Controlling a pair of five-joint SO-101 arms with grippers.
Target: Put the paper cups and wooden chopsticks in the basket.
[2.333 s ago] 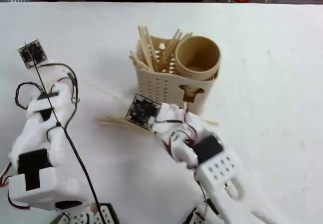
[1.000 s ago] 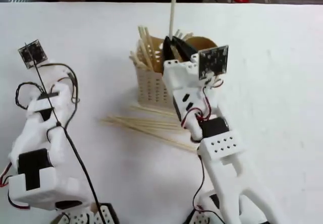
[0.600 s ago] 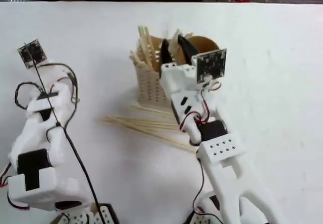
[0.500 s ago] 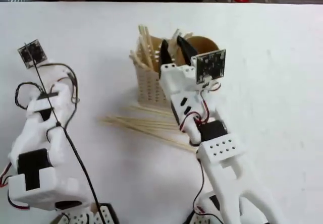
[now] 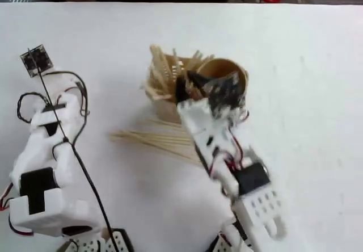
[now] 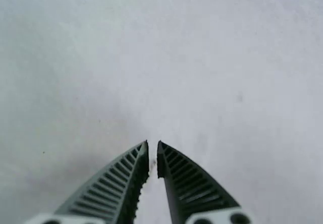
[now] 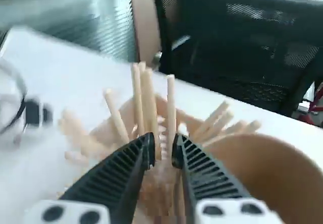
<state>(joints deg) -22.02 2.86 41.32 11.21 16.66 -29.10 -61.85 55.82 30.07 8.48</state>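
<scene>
The right gripper (image 7: 162, 146) hangs just over the basket (image 5: 163, 105). Its jaws are parted by a slim gap and I can see nothing pinched between them. Upright sticks stand just beyond its tips, which I judge fits a gripper with its load already dropped into the bundle.

The wooden chopsticks (image 5: 163, 70) in the basket fan outward, leaning on the wall and on each other. 1 paper cup (image 5: 226, 69) fills the other side and leaves them only a narrow slot. The cup sits mouth up, touching the bundle.

Just in front of the basket, a loose sheaf of chopsticks (image 5: 150, 138) lies flat on the surface (image 5: 306, 93), roughly parallel, with its near end under the right arm. By my reading the task is part done. These sticks are thin and lie flush, so lifting them likely calls for low, well-aimed tips.

The surface has open room to the right of the basket and beyond it. Room is tight at the crowded rim, where a careless pass could knock the leaning sticks or tip the light basket.

The left gripper (image 6: 152, 156) is pressed nearly together, empty, over bare surface.
</scene>
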